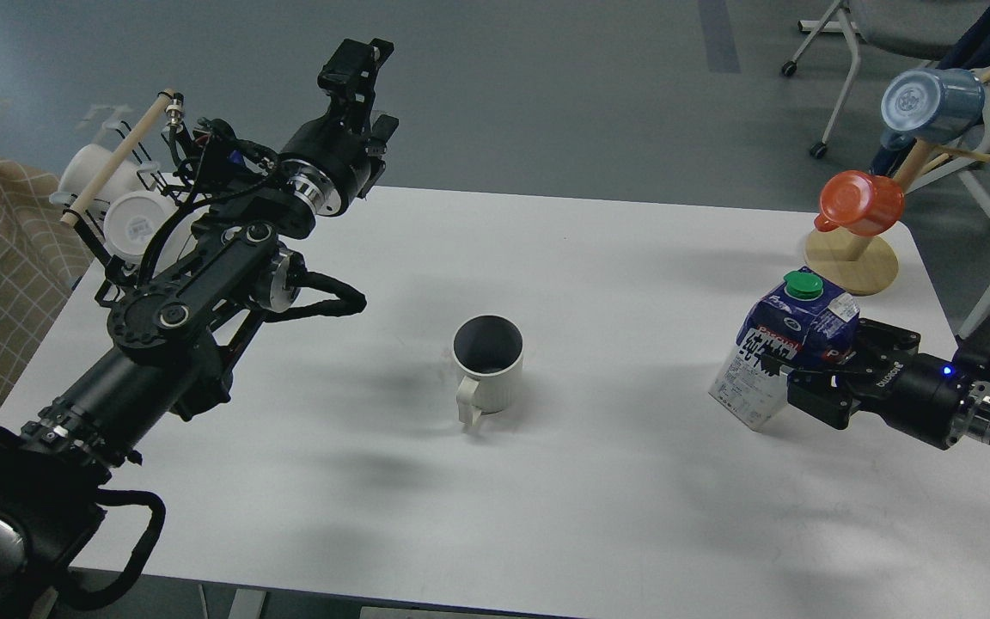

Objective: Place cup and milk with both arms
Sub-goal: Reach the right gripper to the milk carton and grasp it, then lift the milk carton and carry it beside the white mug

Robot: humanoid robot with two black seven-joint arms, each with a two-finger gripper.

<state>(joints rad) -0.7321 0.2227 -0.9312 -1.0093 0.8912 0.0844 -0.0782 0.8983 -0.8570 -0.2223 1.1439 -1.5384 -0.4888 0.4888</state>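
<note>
The cup, a white ribbed mug with a dark inside and its handle facing me, stands upright in the middle of the white table. The milk, a blue and white carton with a green cap, stands tilted at the right side. My right gripper comes in from the right, its fingers on both sides of the carton's lower half, closed on it. My left gripper is raised high over the table's far left edge, far from the cup; its fingers cannot be told apart.
A wooden mug tree at the far right corner carries an orange cup and a blue cup. A rack with smooth white mugs stands at the far left edge. A chair stands beyond the table.
</note>
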